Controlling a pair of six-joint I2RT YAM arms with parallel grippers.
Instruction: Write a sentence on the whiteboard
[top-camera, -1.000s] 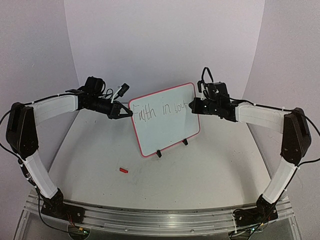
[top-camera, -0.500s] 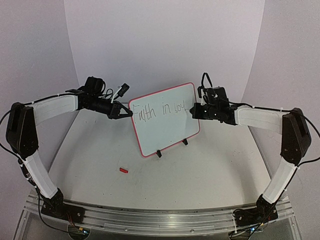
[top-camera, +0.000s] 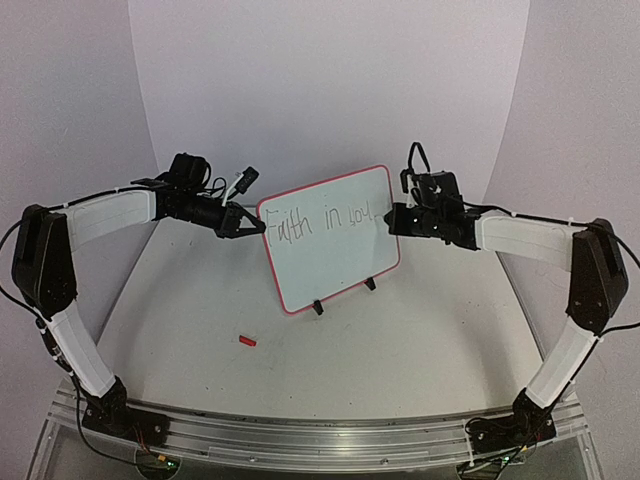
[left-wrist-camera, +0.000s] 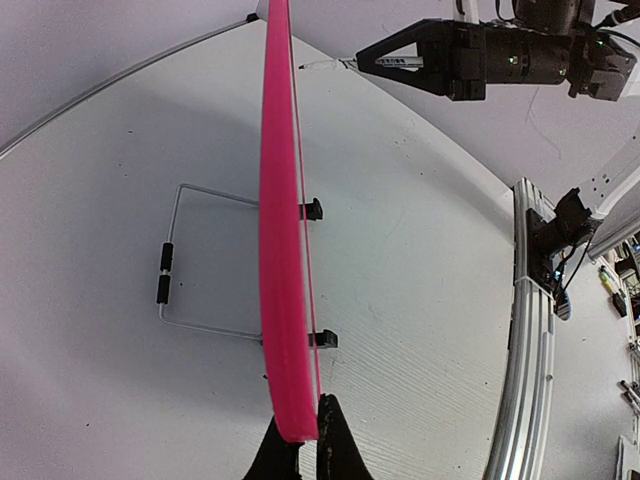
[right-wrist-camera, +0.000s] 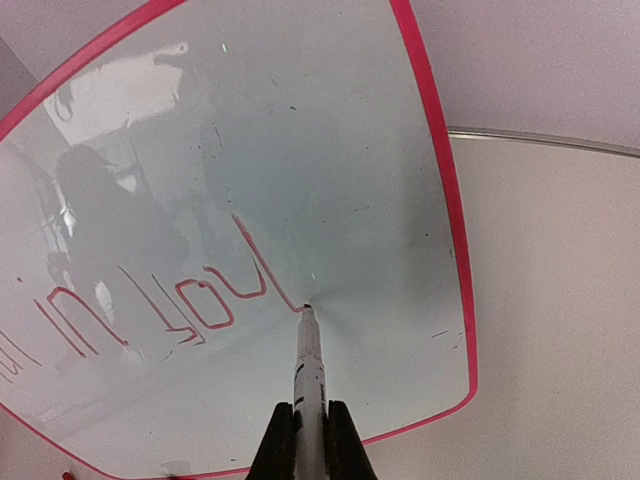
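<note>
The whiteboard (top-camera: 332, 265), white with a red-pink rim, stands tilted on two black clip feet at the middle of the table. My left gripper (top-camera: 257, 226) is shut on its left edge; in the left wrist view the rim (left-wrist-camera: 280, 250) runs edge-on into the left gripper (left-wrist-camera: 300, 440). My right gripper (top-camera: 389, 218) is shut on a thin white marker (right-wrist-camera: 309, 360), whose tip touches the whiteboard (right-wrist-camera: 300, 130) near its right side. The sentence (top-camera: 325, 220) reads "Faith in you" in one line across the top, and its last strokes (right-wrist-camera: 200, 300) end at the marker tip.
A small red cap (top-camera: 247, 341) lies on the table in front of the board, to the left. A wire stand (left-wrist-camera: 175, 260) props the board from behind. An aluminium rail (top-camera: 320, 440) runs along the near edge between the arm bases.
The right gripper has moved the marker rightward along the board, adding strokes to the word after "in". The left gripper and the board have stayed put.
</note>
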